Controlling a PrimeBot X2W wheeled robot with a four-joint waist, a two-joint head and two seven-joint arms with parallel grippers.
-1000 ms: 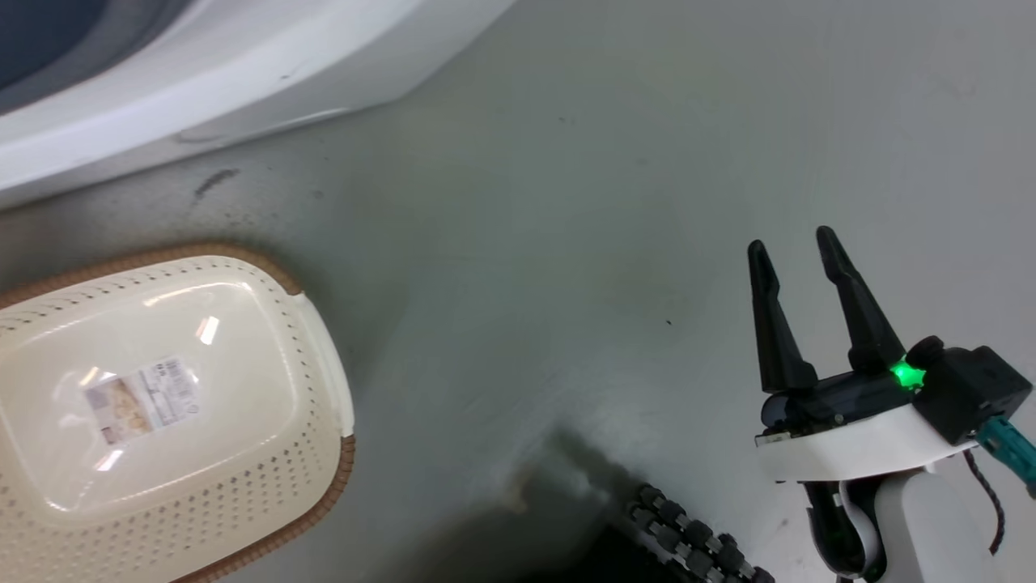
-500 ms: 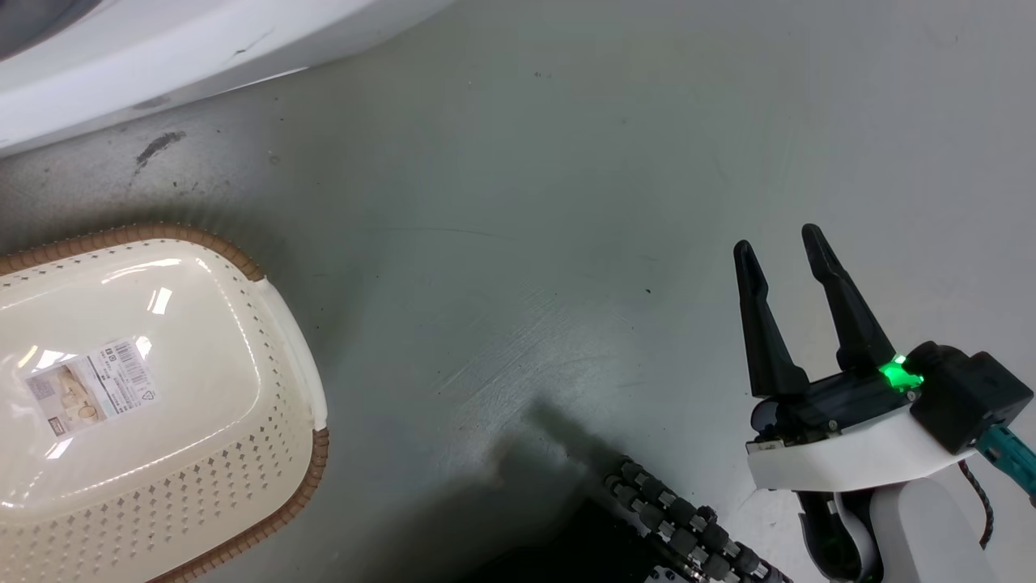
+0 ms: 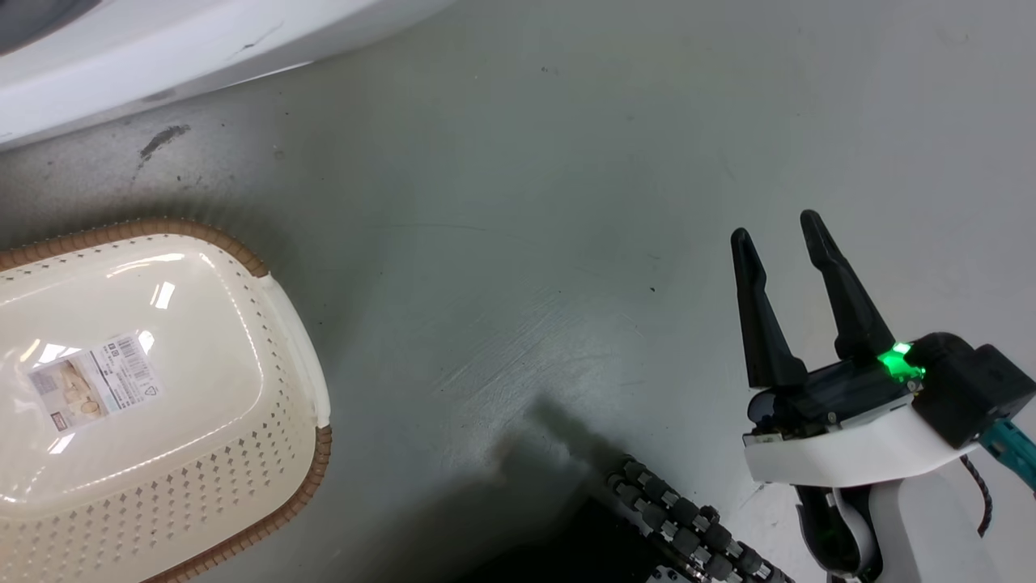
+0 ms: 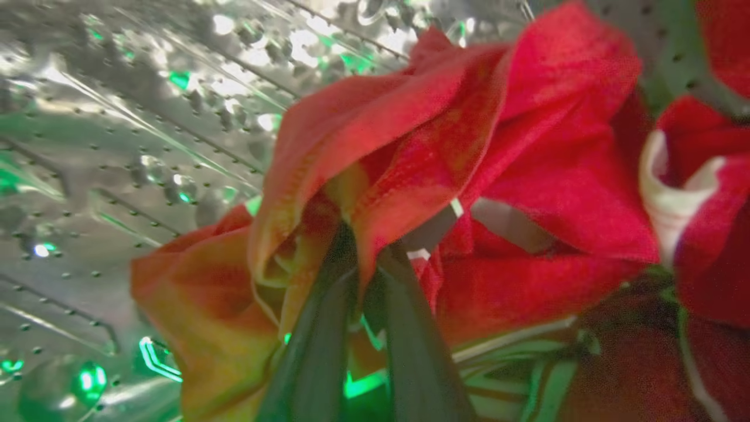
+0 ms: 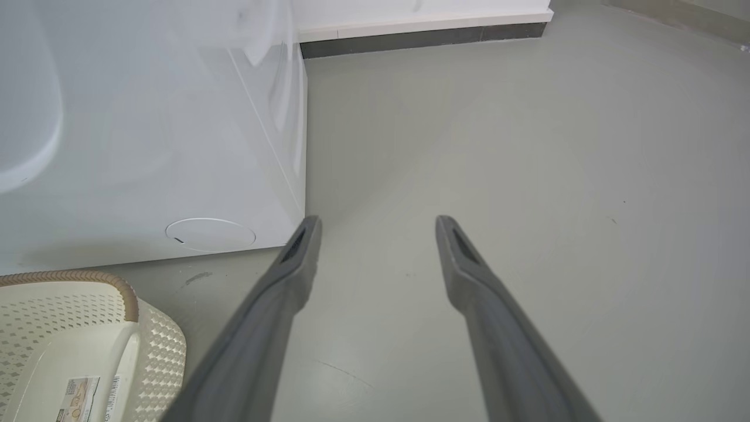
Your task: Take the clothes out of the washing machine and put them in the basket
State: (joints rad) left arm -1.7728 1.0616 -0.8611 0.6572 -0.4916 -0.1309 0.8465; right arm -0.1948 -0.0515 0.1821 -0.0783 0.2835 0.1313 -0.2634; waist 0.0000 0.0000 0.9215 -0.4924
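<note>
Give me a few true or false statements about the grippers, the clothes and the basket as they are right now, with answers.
1. The left gripper is shut on red clothes inside the steel drum. True.
2. The basket holds a garment. False: its inside shows bare plastic and a label.
3. The right gripper is open, holding nothing. True.
4. The right gripper hangs over the basket. False: it is over the floor, to the basket's right.

Label [image 3: 91,382] in basket [image 3: 271,453]: print illegible
</note>
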